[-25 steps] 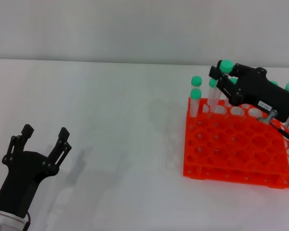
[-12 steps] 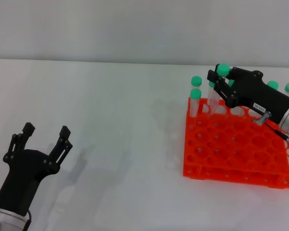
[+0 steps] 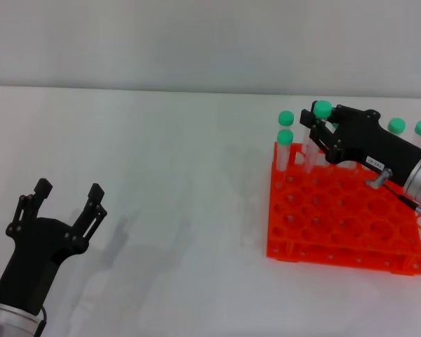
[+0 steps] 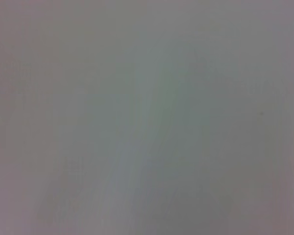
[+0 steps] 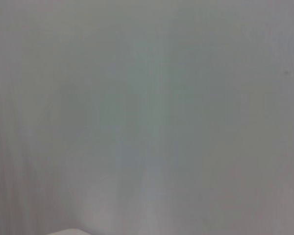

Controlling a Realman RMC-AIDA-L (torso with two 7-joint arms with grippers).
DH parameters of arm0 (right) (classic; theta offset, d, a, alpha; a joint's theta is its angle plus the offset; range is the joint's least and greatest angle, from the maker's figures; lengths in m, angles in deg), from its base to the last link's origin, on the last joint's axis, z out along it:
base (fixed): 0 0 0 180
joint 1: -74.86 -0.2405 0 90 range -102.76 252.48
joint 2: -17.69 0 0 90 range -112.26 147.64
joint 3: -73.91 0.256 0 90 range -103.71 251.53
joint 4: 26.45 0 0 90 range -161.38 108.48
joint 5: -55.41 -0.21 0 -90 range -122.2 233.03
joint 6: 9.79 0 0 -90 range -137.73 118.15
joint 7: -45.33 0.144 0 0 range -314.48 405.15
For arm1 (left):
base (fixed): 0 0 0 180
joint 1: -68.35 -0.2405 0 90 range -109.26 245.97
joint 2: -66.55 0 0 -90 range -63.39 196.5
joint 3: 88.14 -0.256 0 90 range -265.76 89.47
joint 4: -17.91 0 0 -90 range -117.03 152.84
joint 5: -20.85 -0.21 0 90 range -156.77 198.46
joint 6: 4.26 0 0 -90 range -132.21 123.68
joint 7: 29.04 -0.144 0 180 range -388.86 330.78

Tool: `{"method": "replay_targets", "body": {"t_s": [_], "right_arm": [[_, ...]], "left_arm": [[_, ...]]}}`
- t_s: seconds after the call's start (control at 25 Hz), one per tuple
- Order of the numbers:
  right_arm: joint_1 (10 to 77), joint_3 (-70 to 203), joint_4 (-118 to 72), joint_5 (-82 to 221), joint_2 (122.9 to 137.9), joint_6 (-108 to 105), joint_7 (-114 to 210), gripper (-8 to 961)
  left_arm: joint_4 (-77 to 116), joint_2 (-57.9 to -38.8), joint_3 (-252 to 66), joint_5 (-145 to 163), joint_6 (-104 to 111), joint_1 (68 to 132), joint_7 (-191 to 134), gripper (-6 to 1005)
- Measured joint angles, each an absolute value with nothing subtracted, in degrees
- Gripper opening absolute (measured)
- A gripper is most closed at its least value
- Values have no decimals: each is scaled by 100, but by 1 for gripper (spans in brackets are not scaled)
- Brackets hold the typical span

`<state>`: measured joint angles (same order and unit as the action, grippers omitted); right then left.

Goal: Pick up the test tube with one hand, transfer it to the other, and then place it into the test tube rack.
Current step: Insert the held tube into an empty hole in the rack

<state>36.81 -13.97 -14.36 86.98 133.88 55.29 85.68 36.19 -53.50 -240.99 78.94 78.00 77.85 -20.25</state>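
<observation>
A white worktop [image 3: 168, 182] runs to a pale wall; the orange rack [image 3: 344, 221] sits toward its right edge, with green-capped tubes [image 3: 285, 140] standing along the far row; the right gripper [image 3: 316, 126] hangs over the rack's far left corner, clamped on the tube [image 3: 322, 111]; the left gripper [image 3: 64, 200] rests near the front left corner, fingers spread, holding nothing; both wrist views show only blank grey.

We see our left pincer [image 3: 65, 199] as matte black, with jointed, claw-like fingers on a silver-grey wrist. Our right pincer [image 3: 314, 125] is black and boxy, bears a small white label, and joins a silver-white wrist with a blue light.
</observation>
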Motion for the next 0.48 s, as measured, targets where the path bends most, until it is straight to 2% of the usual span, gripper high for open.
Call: {"method": "replay_targets", "body": {"t_s": [0.48], "right_arm": [[3788, -3087, -1075, 6809, 13388, 5099, 7957, 202]], "left_arm": [[3619, -5350, -24107, 7875, 7800, 7744, -2025, 893]]}}
